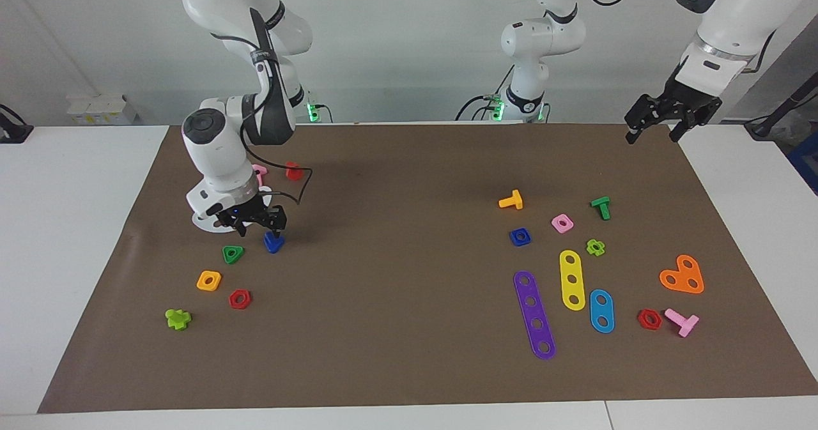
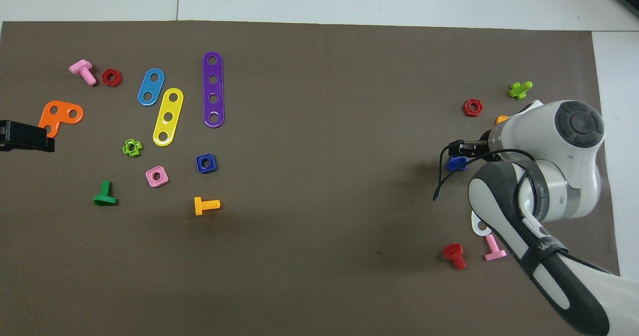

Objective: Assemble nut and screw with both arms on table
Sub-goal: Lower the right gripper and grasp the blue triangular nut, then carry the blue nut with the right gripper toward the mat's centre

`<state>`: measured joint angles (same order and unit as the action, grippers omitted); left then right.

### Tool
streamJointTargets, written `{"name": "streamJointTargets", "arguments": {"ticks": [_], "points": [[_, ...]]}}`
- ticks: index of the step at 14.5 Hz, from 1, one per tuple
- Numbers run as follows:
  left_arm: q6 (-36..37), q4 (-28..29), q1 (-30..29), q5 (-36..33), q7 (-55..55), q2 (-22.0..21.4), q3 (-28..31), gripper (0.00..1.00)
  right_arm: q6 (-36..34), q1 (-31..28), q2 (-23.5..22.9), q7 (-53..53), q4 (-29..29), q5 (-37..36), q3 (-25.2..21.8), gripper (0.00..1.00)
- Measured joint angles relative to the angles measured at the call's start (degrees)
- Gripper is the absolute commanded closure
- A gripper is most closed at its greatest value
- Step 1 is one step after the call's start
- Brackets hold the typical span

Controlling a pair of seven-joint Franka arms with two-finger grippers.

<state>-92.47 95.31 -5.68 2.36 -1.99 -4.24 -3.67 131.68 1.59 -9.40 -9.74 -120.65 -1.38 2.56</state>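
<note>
The blue screw (image 1: 273, 242) lies on the brown mat (image 1: 396, 289) toward the right arm's end, partly covered by my gripper in the overhead view (image 2: 454, 164). My right gripper (image 1: 261, 228) is open and low just over the screw, one finger right above it; it also shows in the overhead view (image 2: 462, 149). The blue square nut (image 1: 520, 236) lies flat toward the left arm's end and shows in the overhead view (image 2: 206, 163). My left gripper (image 1: 652, 135) is open and empty, waiting raised over the mat's corner by its base.
Beside the screw lie a green triangular nut (image 1: 232, 253), an orange square nut (image 1: 209, 280), a red hex nut (image 1: 239, 299) and a white curved strip (image 1: 206, 221). An orange bolt (image 1: 511, 200), a pink nut (image 1: 562, 223) and a purple strip (image 1: 534, 315) lie around the blue nut.
</note>
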Motion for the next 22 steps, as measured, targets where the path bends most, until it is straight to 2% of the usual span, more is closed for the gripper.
{"name": "streamJointTargets", "arguments": {"ticks": [2,5,6,9,10,13,15,16,17,22], "points": [[0.0,0.0,0.0,0.0,0.0,0.0,0.0,0.0,0.7,0.4,-0.4,0.0,-0.4,0.0,0.0,0.24],[0.0,0.0,0.0,0.0,0.0,0.0,0.0,0.0,4.1,0.4,-0.5,0.0,-2.2,0.0,0.0,0.29],[0.0,0.0,0.0,0.0,0.0,0.0,0.0,0.0,4.5,0.4,-0.6,0.0,-2.7,0.0,0.0,0.34],[0.0,0.0,0.0,0.0,0.0,0.0,0.0,0.0,4.6,0.4,-0.6,0.2,-3.0,0.0,0.0,0.4],[0.0,0.0,0.0,0.0,0.0,0.0,0.0,0.0,4.6,0.4,-0.6,0.2,-3.0,0.0,0.0,0.48],[0.0,0.0,0.0,0.0,0.0,0.0,0.0,0.0,4.6,0.4,-0.6,0.2,-3.2,0.0,0.0,0.58],[0.0,0.0,0.0,0.0,0.0,0.0,0.0,0.0,4.6,0.4,-0.6,0.2,-3.2,0.0,0.0,0.74],[0.0,0.0,0.0,0.0,0.0,0.0,0.0,0.0,4.6,0.4,-0.6,0.2,-3.2,0.0,0.0,0.93],[0.0,0.0,0.0,0.0,0.0,0.0,0.0,0.0,4.6,0.4,-0.6,0.2,-3.2,0.0,0.0,1.0],[0.0,0.0,0.0,0.0,0.0,0.0,0.0,0.0,4.6,1.3,-0.4,0.1,-3.0,0.1,0.0,1.0]]}}
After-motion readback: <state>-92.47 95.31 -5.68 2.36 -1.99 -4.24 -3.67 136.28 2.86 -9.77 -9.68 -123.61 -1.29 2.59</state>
